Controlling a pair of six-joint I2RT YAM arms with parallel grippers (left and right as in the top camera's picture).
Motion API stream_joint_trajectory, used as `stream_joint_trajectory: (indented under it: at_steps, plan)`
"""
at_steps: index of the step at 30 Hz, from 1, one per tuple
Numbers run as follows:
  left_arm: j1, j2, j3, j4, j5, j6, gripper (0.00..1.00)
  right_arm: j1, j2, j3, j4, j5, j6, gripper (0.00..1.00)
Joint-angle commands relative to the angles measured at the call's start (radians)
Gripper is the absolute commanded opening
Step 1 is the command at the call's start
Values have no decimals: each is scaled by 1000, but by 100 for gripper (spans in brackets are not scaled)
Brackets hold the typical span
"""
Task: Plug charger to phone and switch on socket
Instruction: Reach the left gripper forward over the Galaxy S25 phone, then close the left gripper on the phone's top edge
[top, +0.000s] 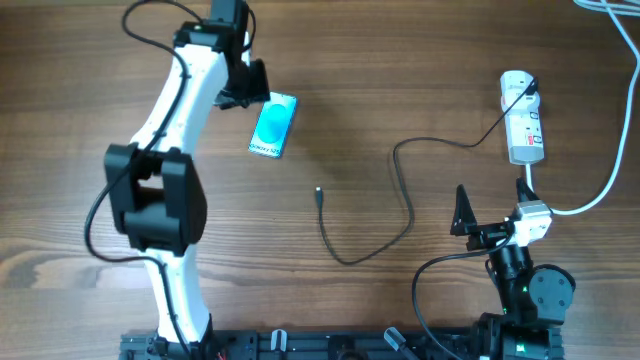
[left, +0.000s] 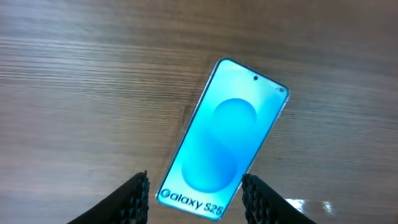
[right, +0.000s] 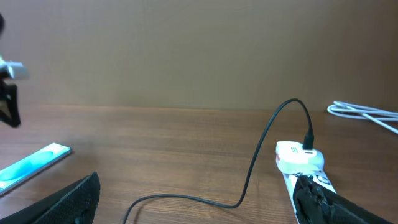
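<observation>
The phone (top: 273, 126) lies flat on the wooden table with its cyan screen up and "Galaxy S25" at its near end; it is in the middle of the left wrist view (left: 224, 140). My left gripper (top: 245, 88) is open right over the phone's top-left end; its fingers (left: 196, 196) are well above it without touching. The charger, a thin black cable (top: 405, 190), runs from the socket (top: 522, 117) to a loose plug tip (top: 319, 194) mid-table. My right gripper (top: 490, 208) is open and empty just short of the socket (right: 298, 158), with the cable (right: 255, 171) between its fingers' view.
A thick white lead (top: 610, 170) curves from the socket's near end up the right side to the table's back edge. White cables (right: 364, 113) lie far right in the right wrist view. The phone's edge also shows in the right wrist view (right: 31, 165).
</observation>
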Motion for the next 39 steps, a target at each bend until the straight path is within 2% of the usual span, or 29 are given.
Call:
stream_joint_trajectory:
  at_steps: [1, 2, 6, 10, 15, 16, 18, 22, 24, 26, 30, 33, 35, 39]
  plan:
    - [-43, 60, 11, 26, -6, 5, 77, -1, -8, -1, 5, 10, 5, 100]
    - [-56, 77, 11, 39, -6, 5, 100, -1, -8, -1, 5, 10, 5, 100]
    - [-81, 145, 10, 83, -8, 12, 100, -1, -8, -1, 5, 10, 5, 100]
    - [-88, 180, -5, 101, -22, 89, 100, -1, -8, -1, 5, 10, 5, 100]
    - [-89, 183, -50, 138, -51, 88, 99, -1, -8, -1, 5, 10, 5, 100]
    - [-91, 183, -52, 135, -51, 88, 97, -1, -8, -1, 5, 10, 5, 100]
    - [-97, 183, -52, 106, -42, 84, 80, -1, -8, -1, 5, 10, 5, 100]
    - [-122, 183, -52, 20, -32, 84, 78, -1, -8, -1, 5, 10, 5, 100]
    - [-143, 183, -52, -42, -32, 84, 79, -1, -8, -1, 5, 10, 5, 100]
    - [-166, 183, -52, -94, -32, 60, 84, -1, -8, -1, 5, 10, 5, 100]
    - [-192, 183, -52, -153, -32, 23, 100, -1, -8, -1, 5, 10, 5, 100]
    - [-180, 183, -52, -190, -32, -52, 100, -1, -8, -1, 5, 10, 5, 100]
    - [-176, 183, -52, -193, -32, -60, 100, -1, -8, -1, 5, 10, 5, 100]
    - [-168, 183, -52, -100, -46, -97, 100, -1, -8, -1, 5, 10, 5, 100]
